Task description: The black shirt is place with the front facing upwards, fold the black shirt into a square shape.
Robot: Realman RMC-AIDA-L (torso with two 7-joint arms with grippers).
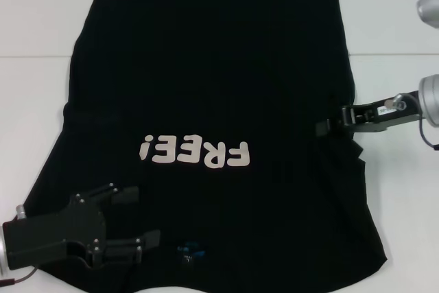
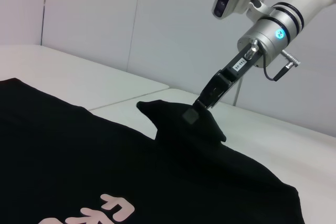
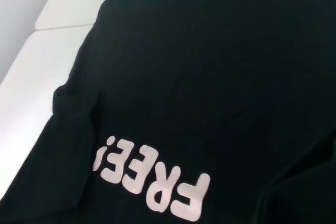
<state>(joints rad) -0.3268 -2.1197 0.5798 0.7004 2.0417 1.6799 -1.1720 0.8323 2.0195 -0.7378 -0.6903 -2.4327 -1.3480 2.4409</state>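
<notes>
My right gripper [image 1: 322, 129] pinches the black shirt [image 1: 212, 87] at its right sleeve, tenting the cloth to start a fold inward; my left gripper [image 1: 137, 221] hovers spread wide above the near shoulder, shirt flat on the white table [image 1: 34, 87].

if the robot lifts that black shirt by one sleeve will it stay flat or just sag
Probably sag. Where the right gripper pinches the sleeve, the black shirt rises in a soft peak and drapes away, so it looks floppy. It likely drags rather than slides as one piece; its edges already show wrinkles on the white table. The open left gripper sits above the collar end.
</notes>
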